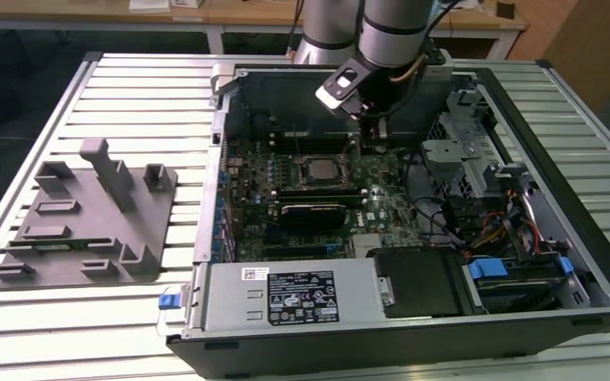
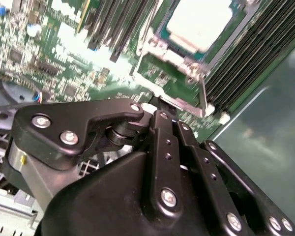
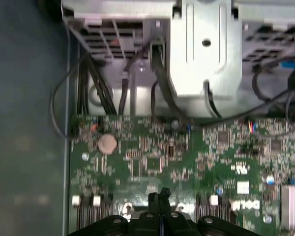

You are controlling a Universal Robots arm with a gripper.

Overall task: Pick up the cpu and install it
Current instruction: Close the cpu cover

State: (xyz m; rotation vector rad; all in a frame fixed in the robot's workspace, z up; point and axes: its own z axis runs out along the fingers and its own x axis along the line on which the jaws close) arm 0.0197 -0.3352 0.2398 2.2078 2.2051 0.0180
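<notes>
- Gripper, jaws clenched on nothing, hangs low over the board near the case wall.
- Cpu lies in the socket mid-board, just beside the fingertips.
- Risk: lowering could scrape board parts or knock the socket frame.
- Room is tight: wall, drive cage and cables crowd in.

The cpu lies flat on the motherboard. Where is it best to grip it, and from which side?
Probably by two opposite thin edges of the cpu, coming straight down from above: it lies flat, silvery top up, and the socket frame hugs it, leaving no sideways approach.
</notes>
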